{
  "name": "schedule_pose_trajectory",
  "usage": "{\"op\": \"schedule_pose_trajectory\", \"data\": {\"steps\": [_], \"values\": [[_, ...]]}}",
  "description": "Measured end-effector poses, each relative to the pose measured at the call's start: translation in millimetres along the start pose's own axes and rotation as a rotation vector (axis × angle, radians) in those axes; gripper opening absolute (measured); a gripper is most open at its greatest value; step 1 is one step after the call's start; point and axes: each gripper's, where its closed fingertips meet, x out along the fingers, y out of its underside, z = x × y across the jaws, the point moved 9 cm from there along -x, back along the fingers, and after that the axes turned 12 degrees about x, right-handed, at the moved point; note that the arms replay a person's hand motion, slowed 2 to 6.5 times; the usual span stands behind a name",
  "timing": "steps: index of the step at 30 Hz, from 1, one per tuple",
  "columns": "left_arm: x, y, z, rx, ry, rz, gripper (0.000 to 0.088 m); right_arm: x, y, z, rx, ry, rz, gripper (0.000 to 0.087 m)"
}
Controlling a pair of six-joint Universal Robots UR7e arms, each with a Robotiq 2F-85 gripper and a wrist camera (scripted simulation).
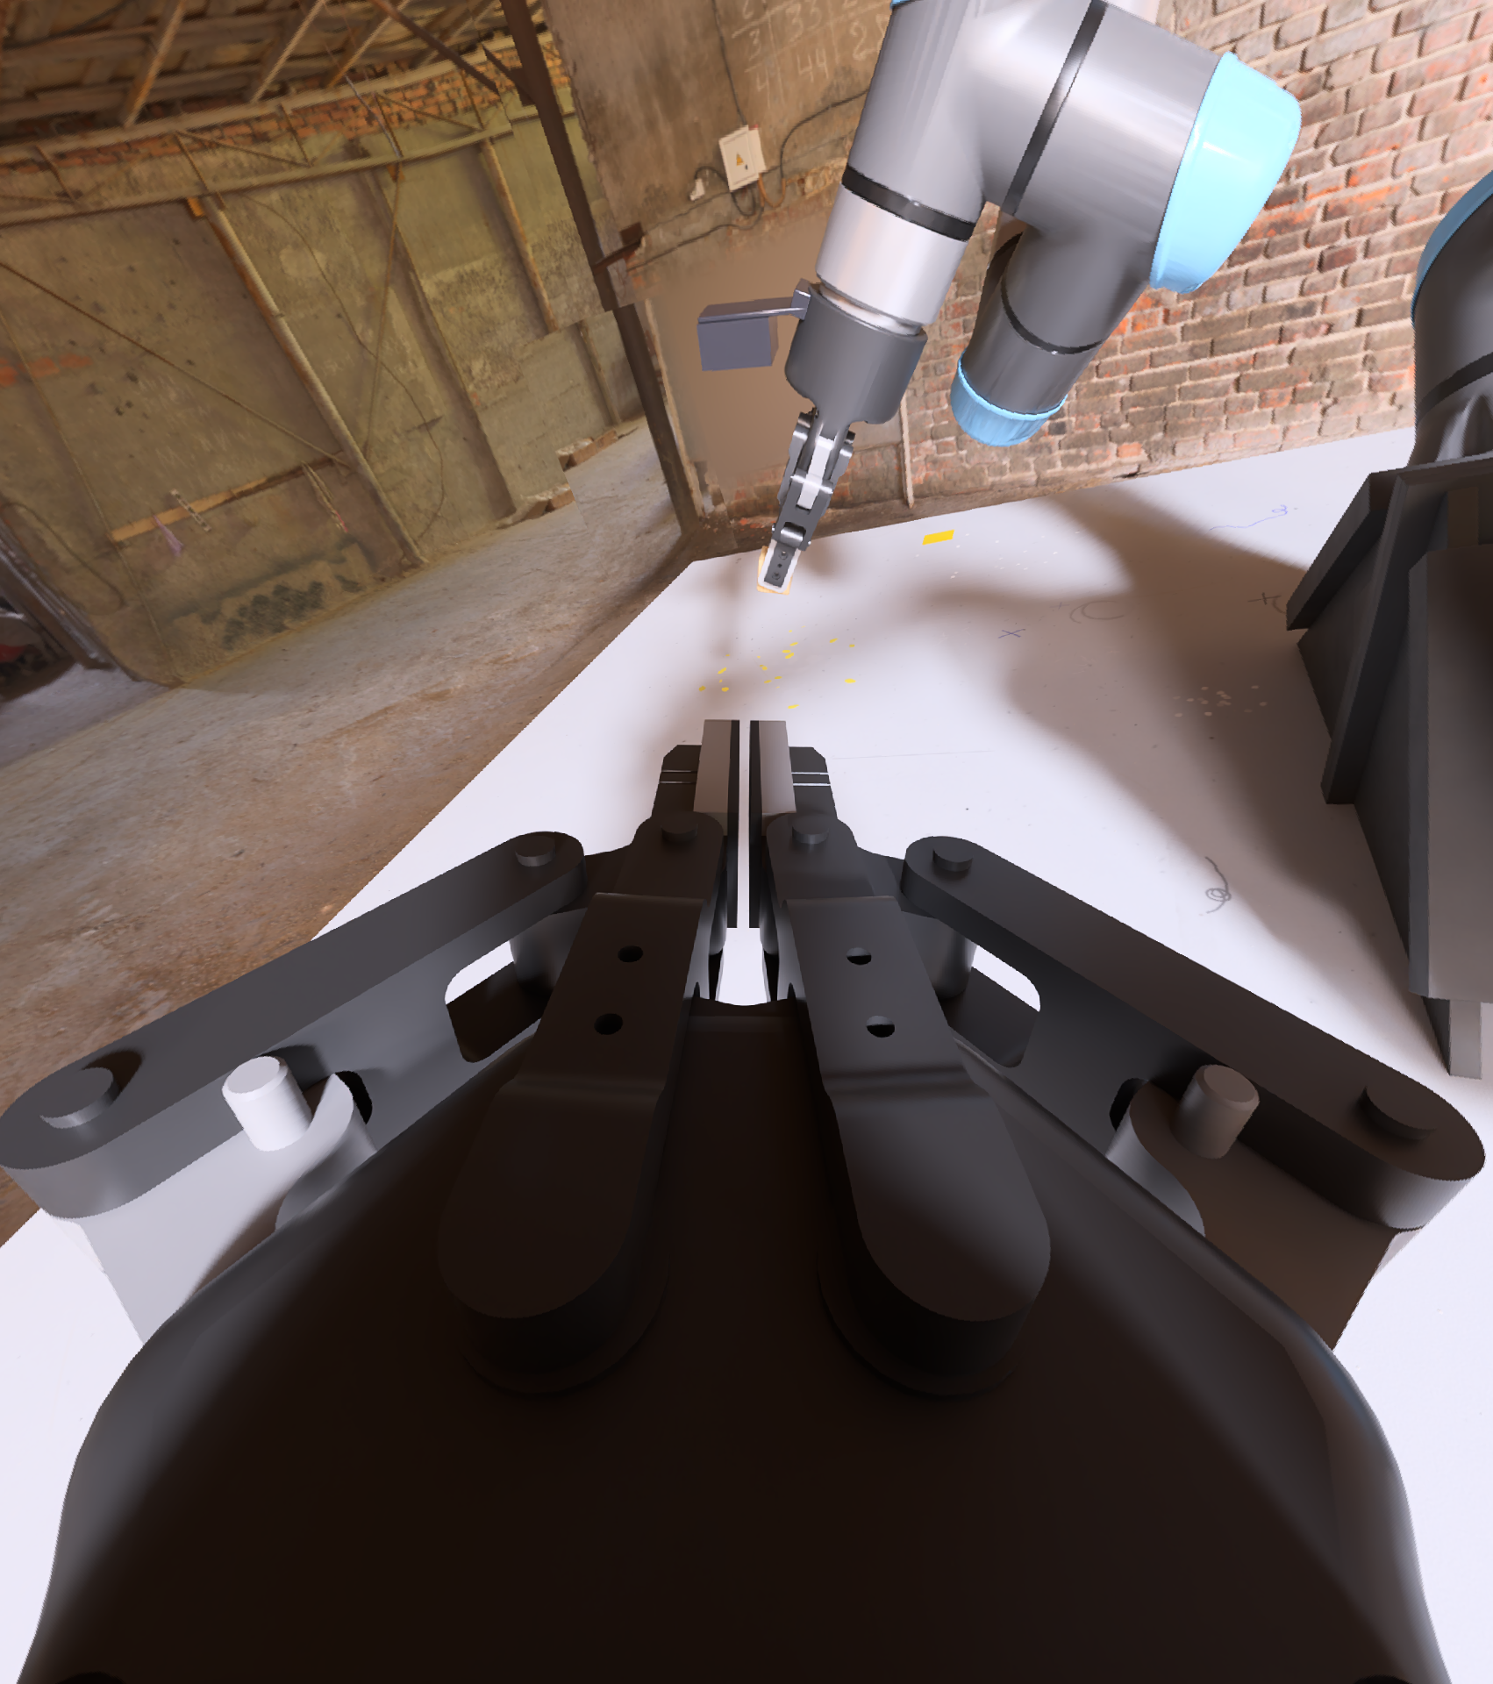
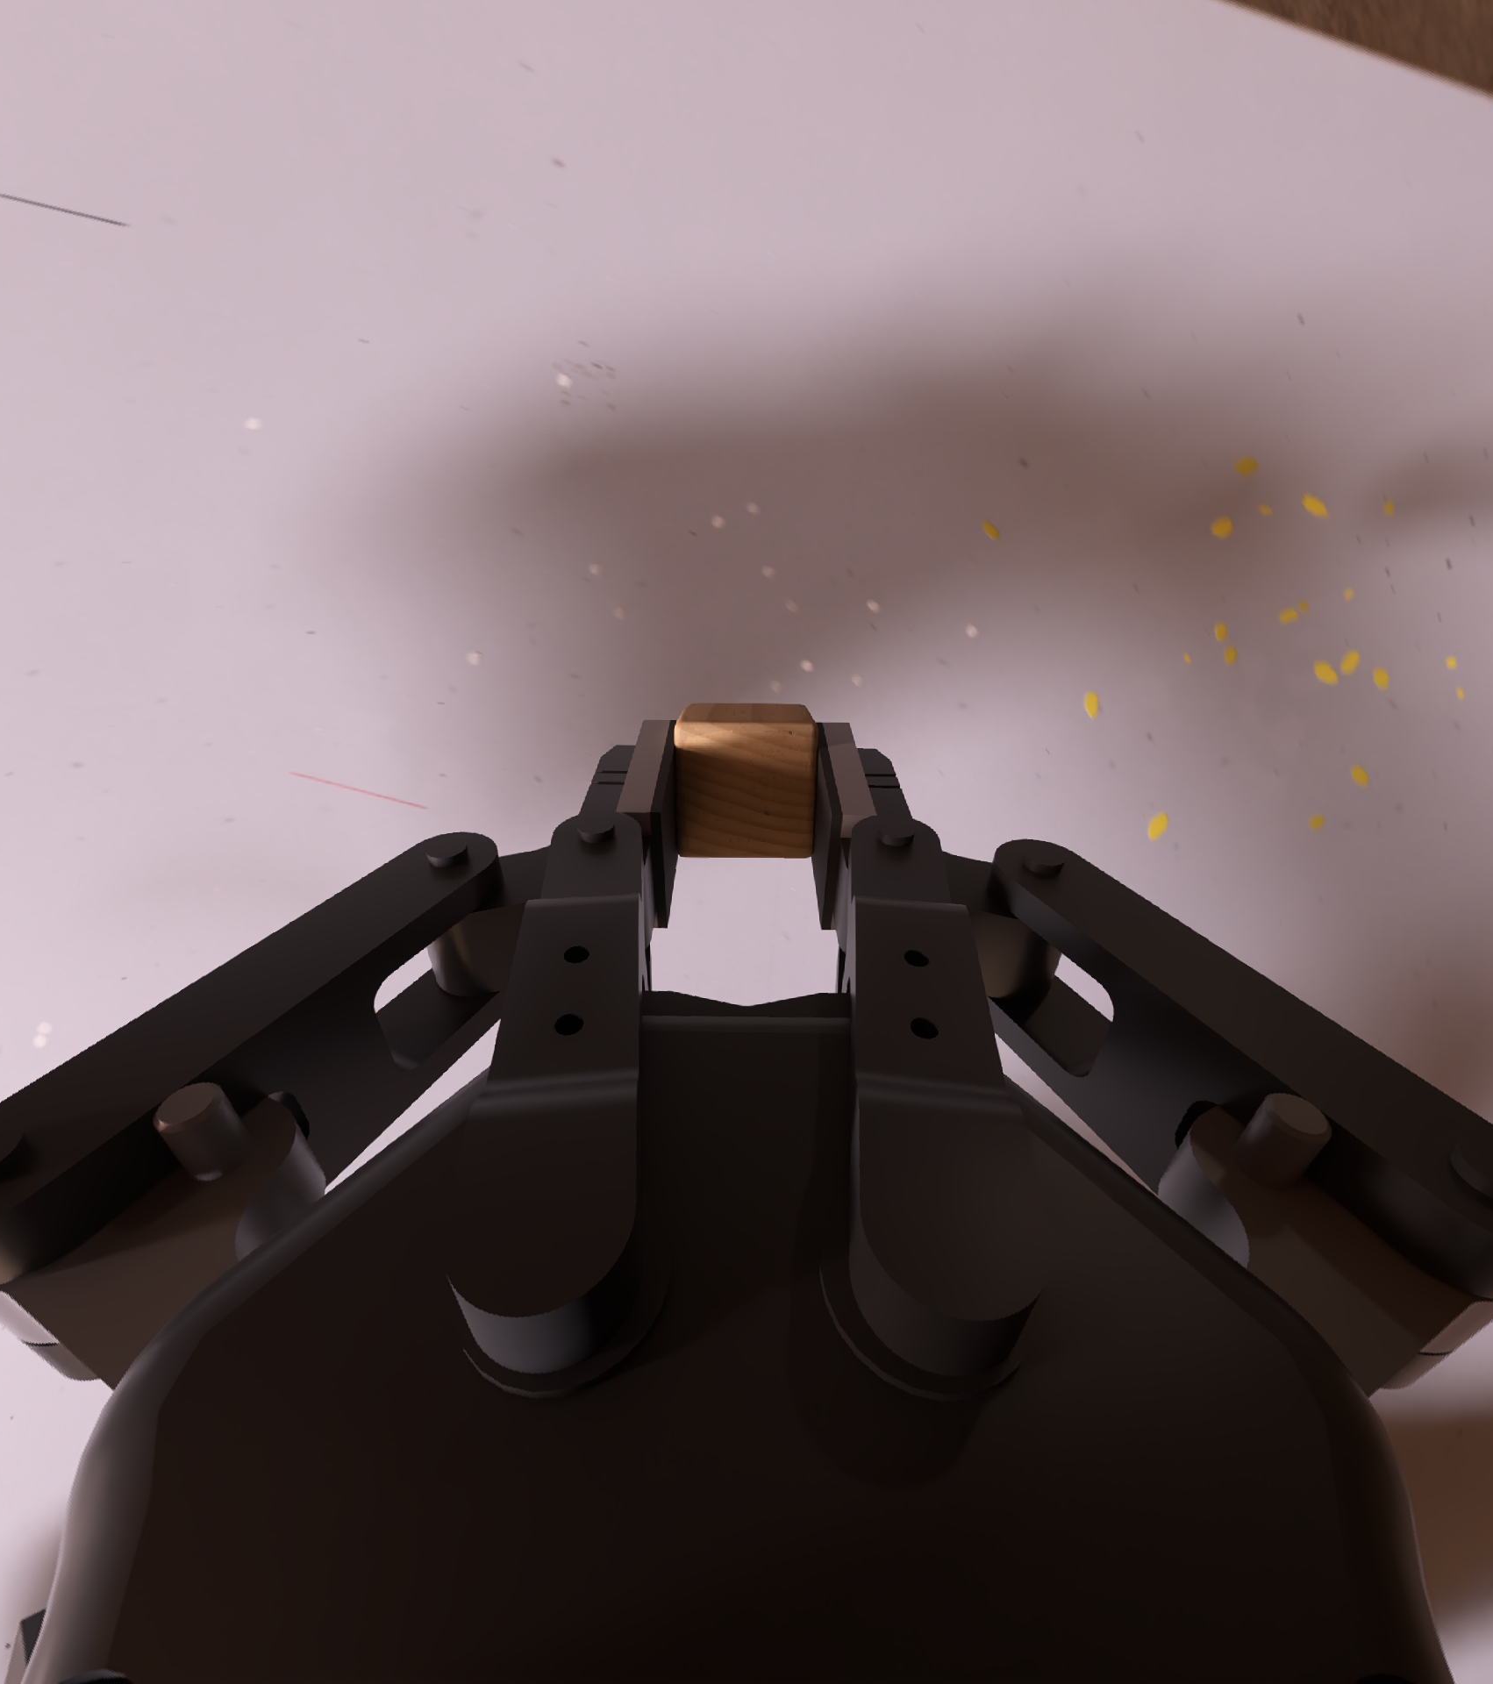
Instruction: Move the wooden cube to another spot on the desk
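In the right wrist view a small wooden cube (image 2: 745, 784) sits clamped between the two pads of my right gripper (image 2: 745, 775), above the white desk (image 2: 269, 456). In the left wrist view the right gripper (image 1: 777, 572) hangs at the desk's far left corner, pointing down, with a sliver of the cube (image 1: 767, 588) showing at its tips just above the desk surface. My left gripper (image 1: 745, 756) is shut with its pads nearly touching and nothing between them, low over the desk (image 1: 952, 729), well short of the cube.
The desk's left edge (image 1: 415, 875) drops to a concrete floor. A grey arm base block (image 1: 1454, 775) stands at the right. Yellow specks (image 1: 770, 665) and a small yellow patch (image 1: 937, 538) mark the desk. A brick wall (image 1: 1271, 319) is behind.
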Motion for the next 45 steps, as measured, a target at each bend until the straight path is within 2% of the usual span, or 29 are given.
{"op": "schedule_pose_trajectory", "data": {"steps": [8, 17, 23, 28, 45], "values": [[3, -1, -2, -0.001, 0.012, 0.001, 0.0019, 35, 26, -58, 0.166, 0.094, 0.106, 0.0251], [6, -1, -5, 0.008, 0.024, 0.012, 0.0019, 90, 75, -98, 0.288, 0.110, 0.263, 0.0251], [8, -1, -7, 0.015, 0.029, 0.020, 0.0021, 117, 101, -111, 0.324, 0.125, 0.334, 0.0251], [9, -2, -8, 0.017, 0.032, 0.024, 0.0021, 130, 114, -119, 0.340, 0.148, 0.352, 0.0251], [12, -1, -10, 0.030, 0.041, 0.038, 0.0020, 145, 130, -134, 0.384, 0.175, 0.358, 0.0251]]}}
